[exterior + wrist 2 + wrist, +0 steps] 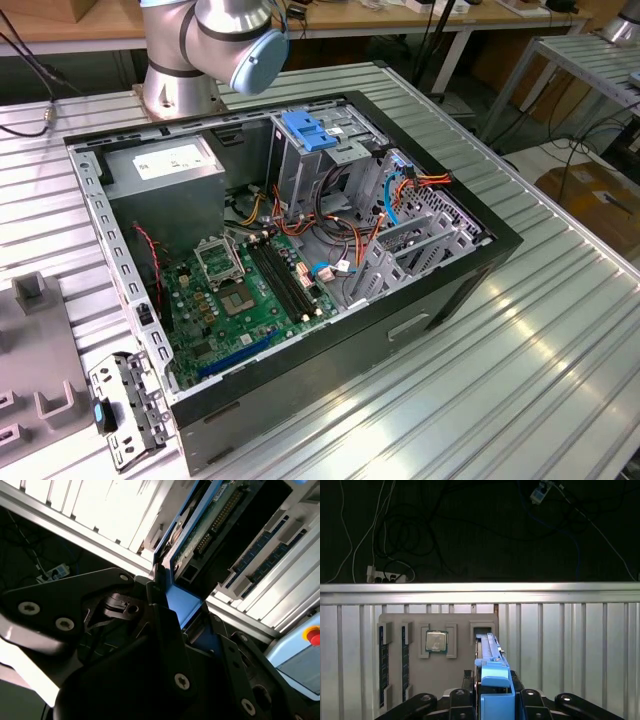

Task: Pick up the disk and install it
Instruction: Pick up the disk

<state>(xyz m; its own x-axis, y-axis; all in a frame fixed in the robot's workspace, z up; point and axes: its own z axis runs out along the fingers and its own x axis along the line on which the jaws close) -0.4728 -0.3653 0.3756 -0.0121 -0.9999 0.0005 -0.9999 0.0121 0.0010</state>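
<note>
1. Ribbed aluminium table [520, 380], exterior view: it carries an open black metal computer case [400, 320] holding a green motherboard [250, 290], a grey metal box with a white sticker [165, 165] and a flat blue plastic latch plate [308, 130]. The grey robot arm [215, 40] rises from its base behind the case, its blue-capped joint bent over the case's rear edge.
2. First wrist view: the black gripper [494, 682] is aimed at a grey moulded tray [460, 675]. It is closed on the rectangular metal disk with blue plastic side rails [490, 650], which is held in the air above the tray.
3. Second wrist view: the fingers [162, 605] press the disk's blue rail, and the disk's green circuit board [200, 530] is exposed.
</note>
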